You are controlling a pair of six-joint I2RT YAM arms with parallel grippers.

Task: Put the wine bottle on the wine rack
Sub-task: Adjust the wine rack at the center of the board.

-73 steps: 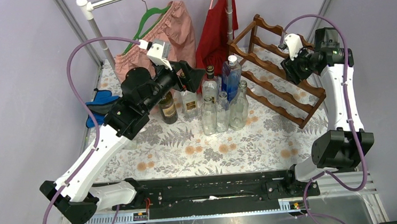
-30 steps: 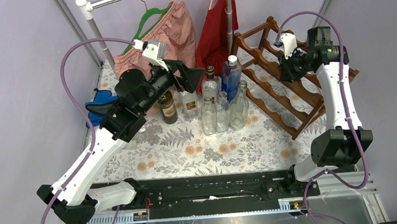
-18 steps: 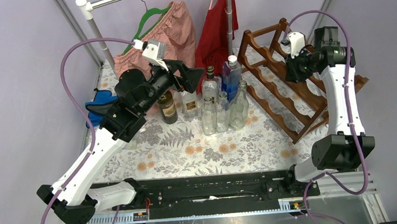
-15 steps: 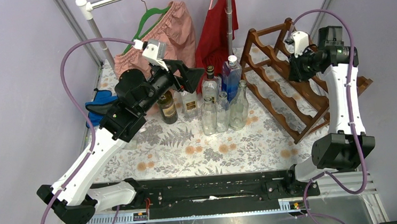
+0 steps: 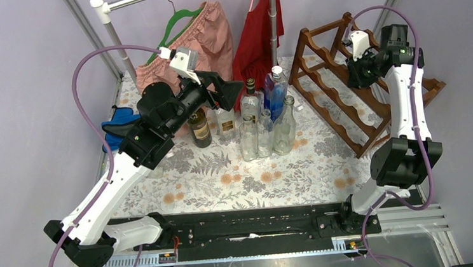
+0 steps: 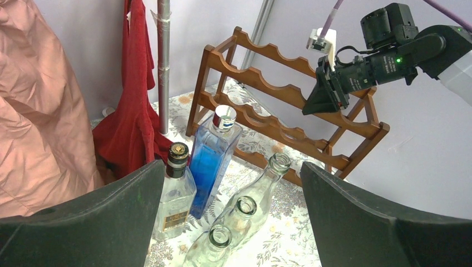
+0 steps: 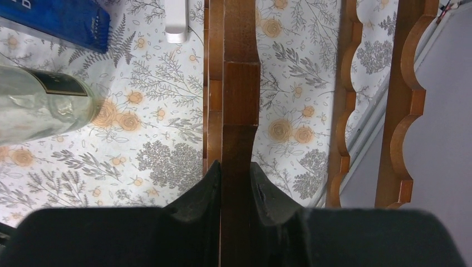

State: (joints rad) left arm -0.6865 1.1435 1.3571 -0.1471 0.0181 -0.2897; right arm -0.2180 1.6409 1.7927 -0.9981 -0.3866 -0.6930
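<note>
R claw (image 7: pixel 235 173) is clamped on a rail of the wine rack (image 7: pixel 240 83), upper right in top view, rails running upper-left to lower-right. L claw (image 5: pixel 226 91) is spread wide and empty, above the bottle cluster (image 5: pixel 265 131) mid-frame. The likely wine bottle, the dark labelled bottle (image 5: pixel 200 128), stands upright just below-left of L claw and well apart from the rack. L arm is nearer, so prob. its pick.

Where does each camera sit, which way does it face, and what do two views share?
Top external: above and behind, looking down at the table; left arm and right arm show.
Left wrist: on the left arm, facing past bottles to the wine rack; open left jaws show.
Right wrist: looking down a rack rail; right jaws shut on it.
Shared: the wine rack.
</note>
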